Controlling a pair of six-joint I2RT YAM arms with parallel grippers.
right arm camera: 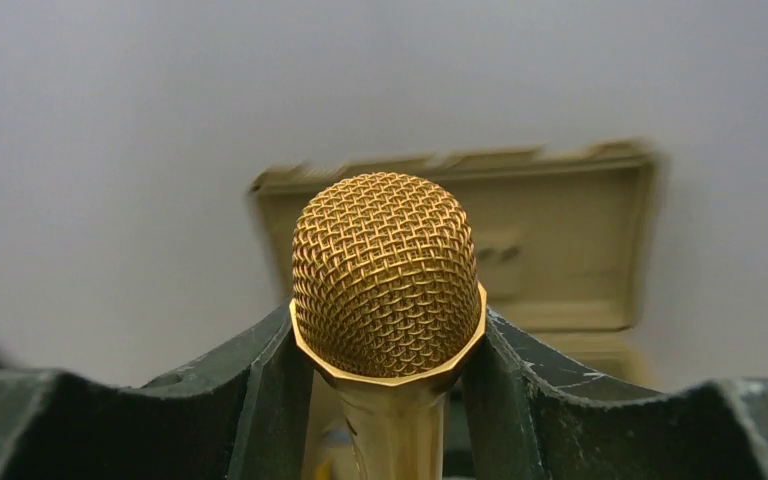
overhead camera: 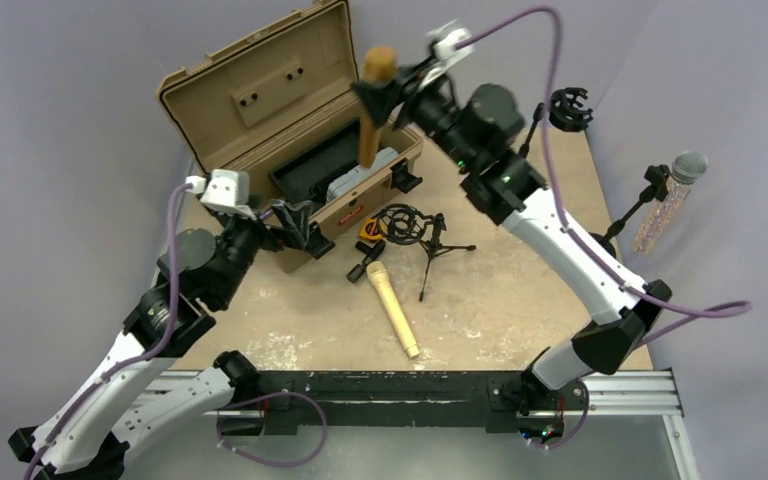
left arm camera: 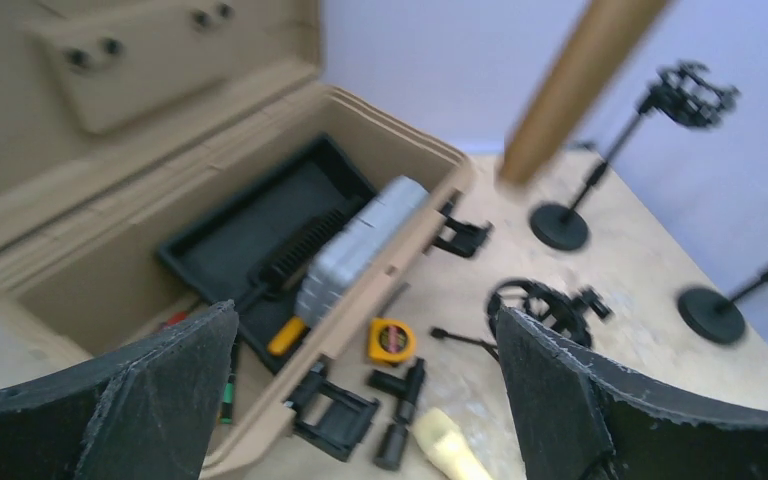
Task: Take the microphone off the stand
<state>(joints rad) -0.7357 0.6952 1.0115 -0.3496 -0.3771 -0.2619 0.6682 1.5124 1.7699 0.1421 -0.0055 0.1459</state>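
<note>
My right gripper (overhead camera: 380,92) is shut on a gold microphone (overhead camera: 371,125), gripping just under its mesh head (right arm camera: 387,275), and holds it upright in the air over the open tan case (overhead camera: 260,95). Its handle shows blurred in the left wrist view (left arm camera: 570,90). An empty black stand (overhead camera: 569,108) is at the back right. A second stand at the right edge holds a silver-headed microphone (overhead camera: 687,168). My left gripper (overhead camera: 298,225) is open and empty by the case's front corner. A cream microphone (overhead camera: 392,305) lies on the table.
A small tripod with a shock mount (overhead camera: 407,226), a yellow tape measure (left arm camera: 391,341) and a black adapter (left arm camera: 400,405) lie in front of the case. The case holds a black tray and a grey box (left arm camera: 360,245). The round stand bases (left arm camera: 560,225) stand on the right.
</note>
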